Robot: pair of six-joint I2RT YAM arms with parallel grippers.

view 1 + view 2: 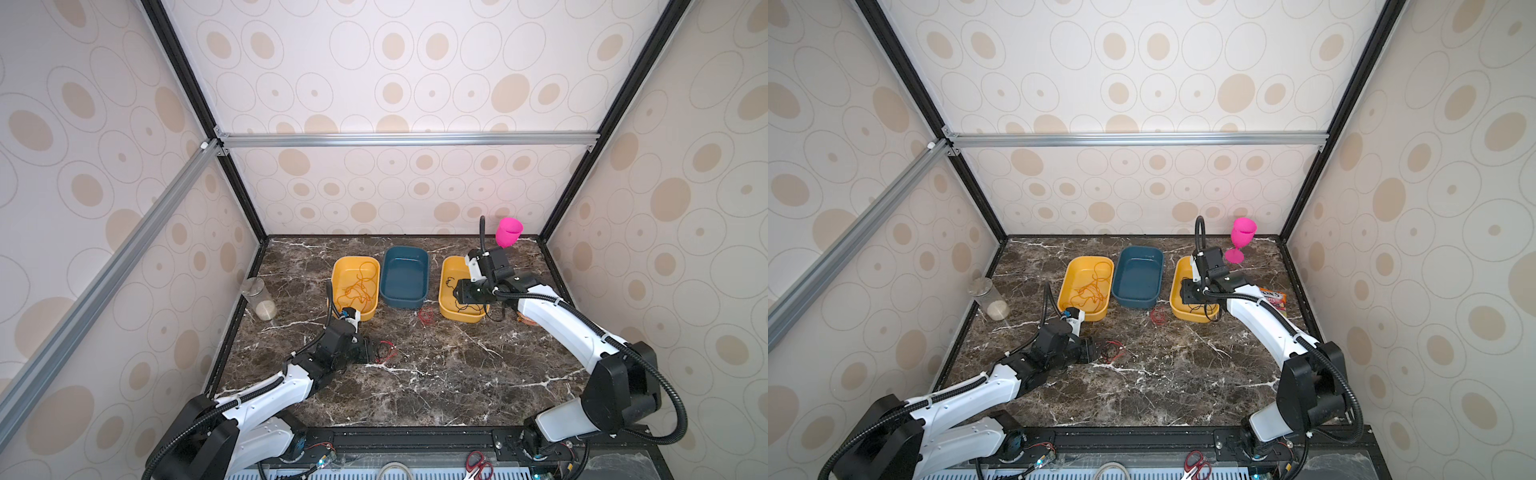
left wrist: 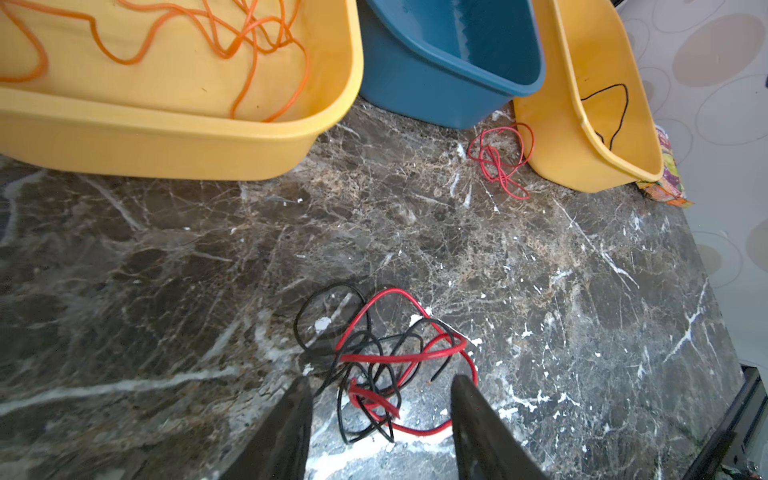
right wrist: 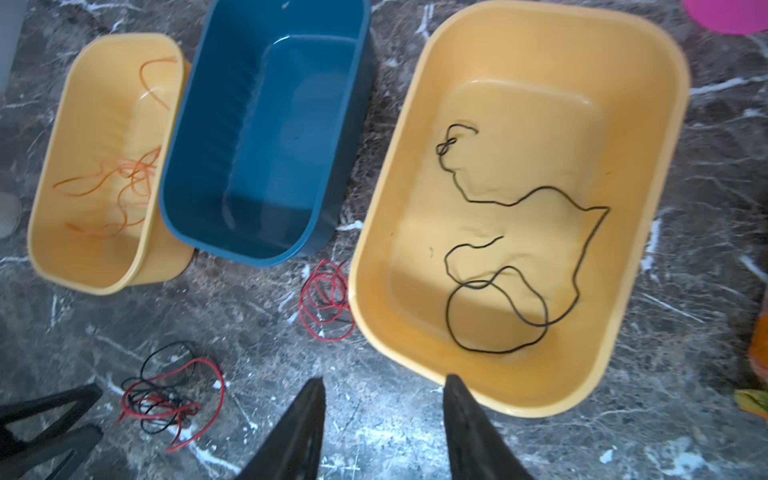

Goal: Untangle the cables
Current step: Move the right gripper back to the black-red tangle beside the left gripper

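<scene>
Both grippers stand open and empty: the left gripper straddles a red-and-black cable tangle on the desk, the right gripper hangs over a yellow tray holding one black cable.

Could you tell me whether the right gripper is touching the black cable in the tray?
Apart. The right wrist view shows bare yellow tray between the right gripper and the black cable.
</scene>
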